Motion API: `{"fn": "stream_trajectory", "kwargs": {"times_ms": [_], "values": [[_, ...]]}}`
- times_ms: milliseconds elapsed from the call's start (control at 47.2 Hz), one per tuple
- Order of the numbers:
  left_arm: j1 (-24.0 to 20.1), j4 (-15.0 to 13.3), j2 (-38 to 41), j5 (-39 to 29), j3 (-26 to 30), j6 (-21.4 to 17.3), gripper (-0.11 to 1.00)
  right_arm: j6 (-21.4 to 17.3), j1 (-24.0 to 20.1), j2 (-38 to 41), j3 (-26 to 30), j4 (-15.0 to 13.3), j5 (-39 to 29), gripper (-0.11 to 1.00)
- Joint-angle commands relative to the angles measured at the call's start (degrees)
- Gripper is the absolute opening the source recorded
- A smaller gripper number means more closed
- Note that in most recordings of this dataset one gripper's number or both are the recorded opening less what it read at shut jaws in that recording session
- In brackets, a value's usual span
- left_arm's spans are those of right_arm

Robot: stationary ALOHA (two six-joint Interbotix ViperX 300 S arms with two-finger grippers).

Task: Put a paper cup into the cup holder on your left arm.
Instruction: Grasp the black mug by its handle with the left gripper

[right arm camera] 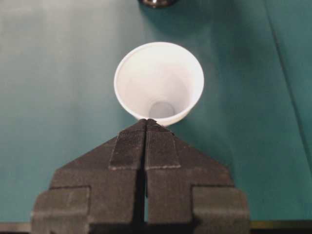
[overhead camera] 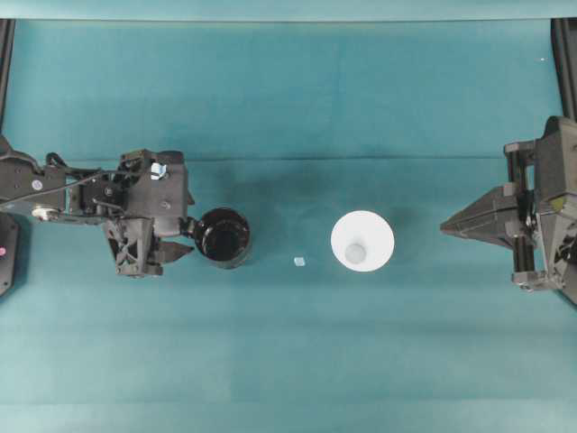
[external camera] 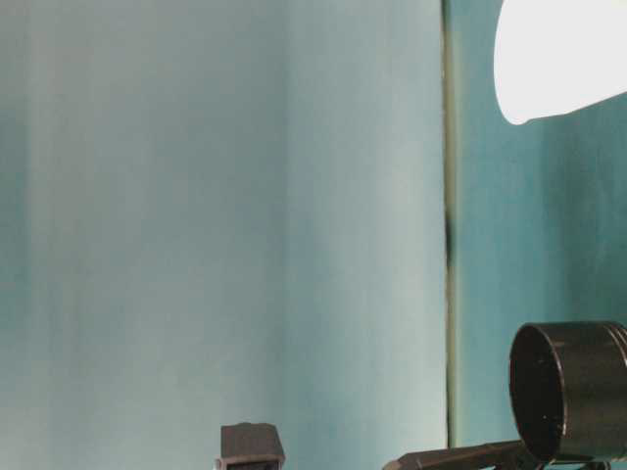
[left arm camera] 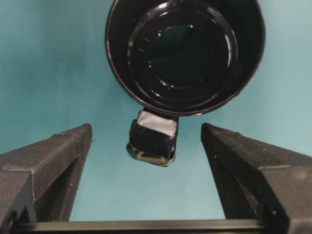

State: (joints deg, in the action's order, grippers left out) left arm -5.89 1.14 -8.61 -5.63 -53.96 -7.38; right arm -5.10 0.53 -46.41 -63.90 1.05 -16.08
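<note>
Left hand [overhead camera: 180, 245] spread beside holder [overhead camera: 224, 237] handle, nothing gripped; right hand [overhead camera: 448, 226] pressed together; cup [overhead camera: 361, 241] untouched on bench [overhead camera: 288, 361].

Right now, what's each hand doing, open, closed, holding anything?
Left hand: open, empty, its fingers either side of the cup holder handle.
Right hand: closed, empty, short of the paper cup.

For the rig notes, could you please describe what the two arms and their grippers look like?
Both are matte black. The left gripper sits on a boxy wrist with a thin black cable, silver screws and a small pale tag. The right gripper has wedge-shaped fingers with finely ribbed dark pads.
</note>
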Motion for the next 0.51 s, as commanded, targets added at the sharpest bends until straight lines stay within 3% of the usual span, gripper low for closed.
{"fn": "stream_trajectory", "kwargs": {"times_ms": [0,296,402,487], "values": [[0.1,0.1,0.1,0.4,0.8,-1.0,0.93,-0.6,0.0,0.3,1.5,0.0,0.3,-0.02],[0.1,0.1,0.6,0.4,2.3,-1.8,0.88,-0.6,0.0,0.3,1.5,0.1,0.1,-0.02],[0.1,0.1,0.4,0.3,2.6,-1.6,0.78,-0.6,0.0,0.3,1.5,0.0,0.1,-0.02],[0.1,0.1,0.3,0.1,2.6,-1.8,0.62,-0.6,0.0,0.3,1.5,0.0,0.1,-0.02]]}}
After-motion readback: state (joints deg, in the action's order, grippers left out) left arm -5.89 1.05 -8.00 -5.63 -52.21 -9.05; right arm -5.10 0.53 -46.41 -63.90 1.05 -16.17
